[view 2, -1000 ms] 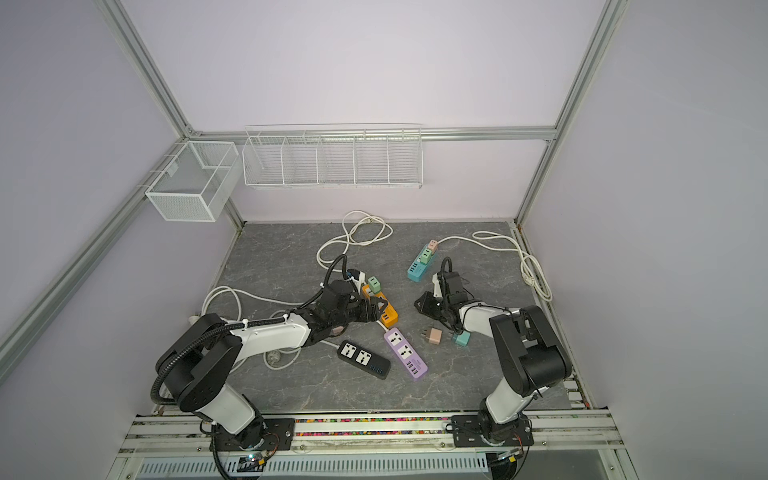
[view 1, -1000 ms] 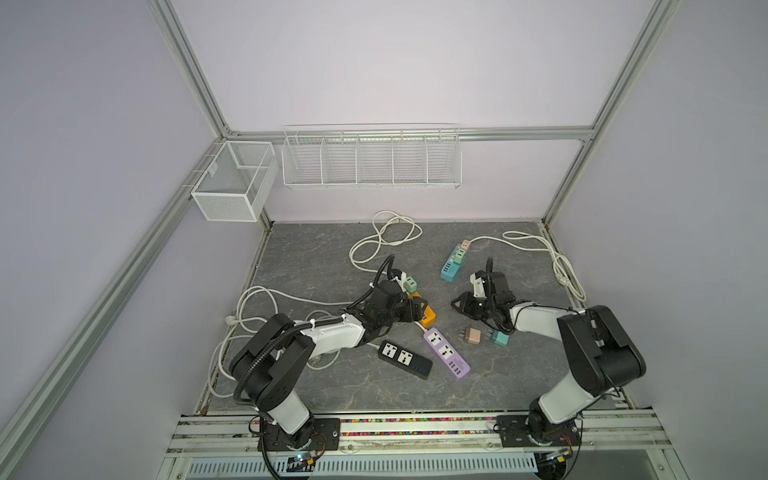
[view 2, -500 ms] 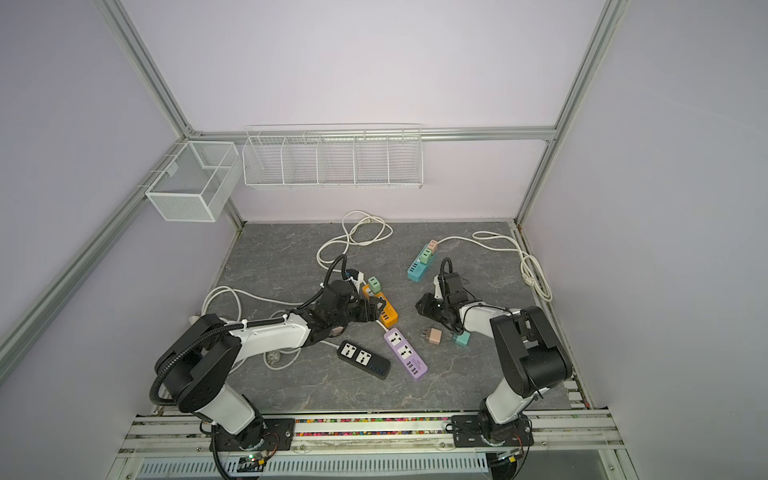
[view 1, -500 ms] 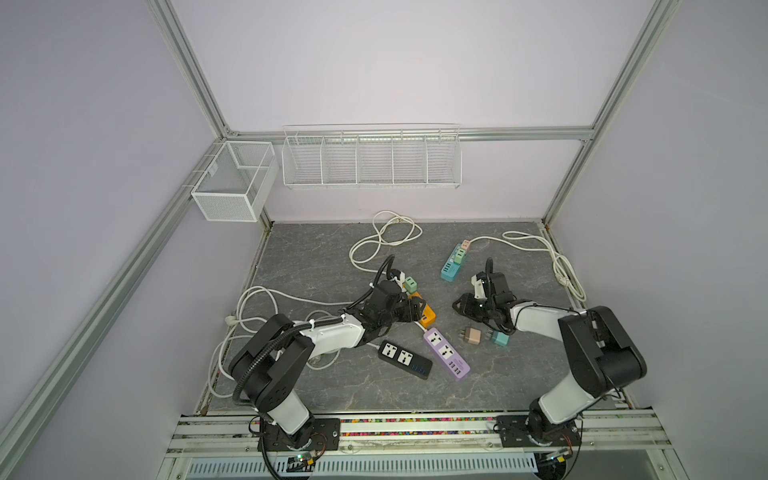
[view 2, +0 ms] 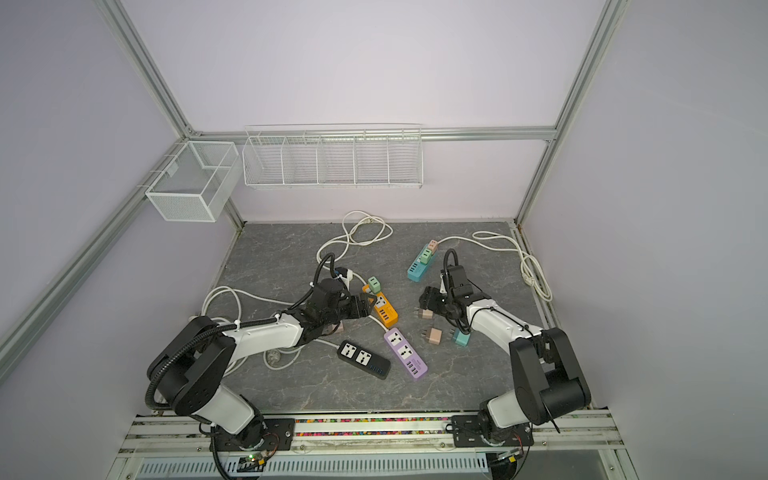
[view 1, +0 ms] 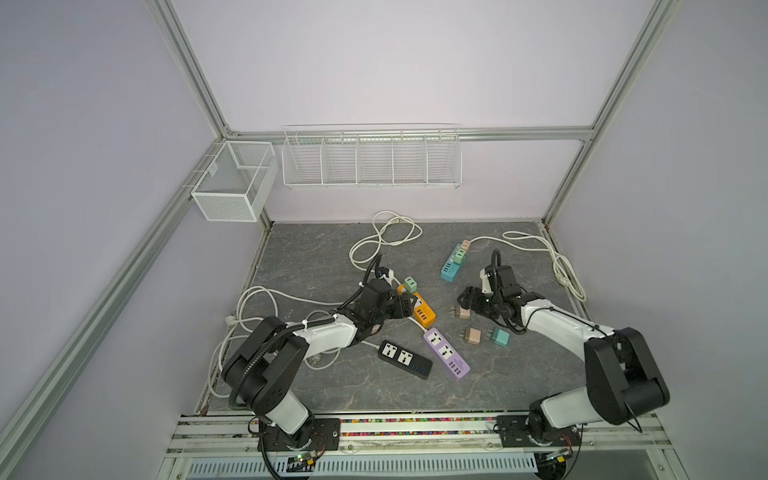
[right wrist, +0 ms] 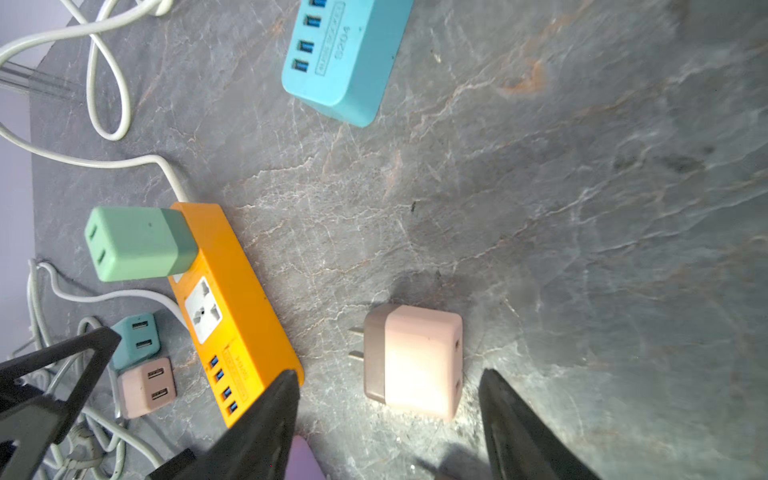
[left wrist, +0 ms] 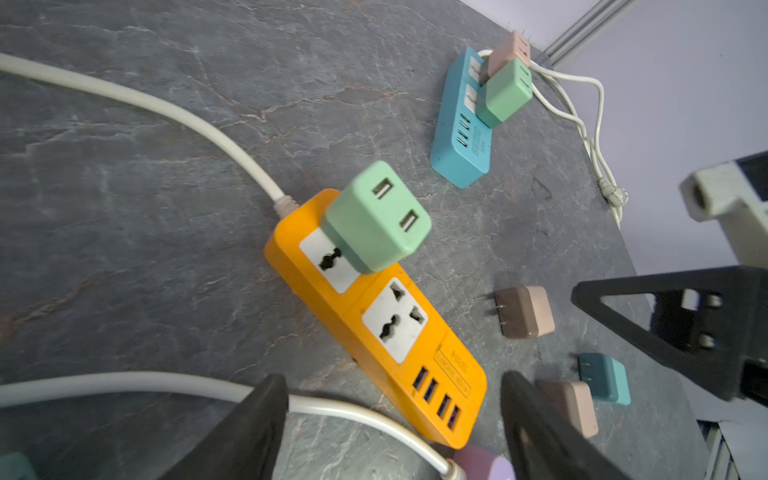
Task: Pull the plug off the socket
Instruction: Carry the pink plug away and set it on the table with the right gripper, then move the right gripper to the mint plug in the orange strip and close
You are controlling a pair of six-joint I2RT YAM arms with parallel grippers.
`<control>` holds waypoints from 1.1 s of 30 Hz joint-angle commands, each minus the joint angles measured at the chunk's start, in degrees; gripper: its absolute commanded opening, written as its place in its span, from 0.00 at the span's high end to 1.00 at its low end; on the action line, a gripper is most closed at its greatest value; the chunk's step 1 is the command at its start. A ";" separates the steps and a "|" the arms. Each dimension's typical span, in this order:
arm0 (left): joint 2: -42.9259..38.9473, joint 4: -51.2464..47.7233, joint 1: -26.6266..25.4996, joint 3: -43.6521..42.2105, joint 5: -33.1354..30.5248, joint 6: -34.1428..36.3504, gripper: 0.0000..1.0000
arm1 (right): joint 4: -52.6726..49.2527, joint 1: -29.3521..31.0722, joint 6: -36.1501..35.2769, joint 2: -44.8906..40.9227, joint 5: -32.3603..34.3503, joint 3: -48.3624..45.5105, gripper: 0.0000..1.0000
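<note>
Plugs already loose lay nearest: a tan plug (view 1: pixel 473 334) and a teal plug (view 1: pixel 500 337), both with prongs bare. Just beyond them the right gripper (right wrist: pixel 388 386) hung with jaws wide apart over a pink plug (right wrist: pixel 415 361), which lay free on the table (right wrist: pixel 582 208), held by nothing. The left gripper (left wrist: pixel 392 386), also spread and empty, straddled the USB end of the orange power strip (right wrist: pixel 249 299) without clamping it. Further along that strip the green plug (left wrist: pixel 374 220) sat in its socket, not yet pulled. Farthest, the blue power strip (left wrist: pixel 457 137) carried a mint plug (left wrist: pixel 505 93) and a salmon plug (left wrist: pixel 509 52). The main risk, I think: a pull on the green plug with the strip unclamped would lift the whole strip with it — or a low sweep of the right jaws would knock the pink plug aside.
</note>
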 commanded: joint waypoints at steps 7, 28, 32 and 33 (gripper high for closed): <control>-0.32 3.23 1.84 -1.24 2.12 -1.98 0.21 | -11.72 10.68 -7.65 -0.42 11.40 10.21 0.22; 4.84 5.92 5.40 -0.67 6.08 -4.75 0.38 | -11.81 24.38 -18.32 21.03 18.65 31.03 0.21; 6.02 4.74 5.49 0.59 6.43 -4.32 0.40 | -11.47 24.29 -18.99 24.18 18.74 33.24 0.25; 6.39 4.47 5.48 0.93 6.56 -4.34 0.41 | -11.36 24.30 -19.12 24.97 18.48 33.91 0.26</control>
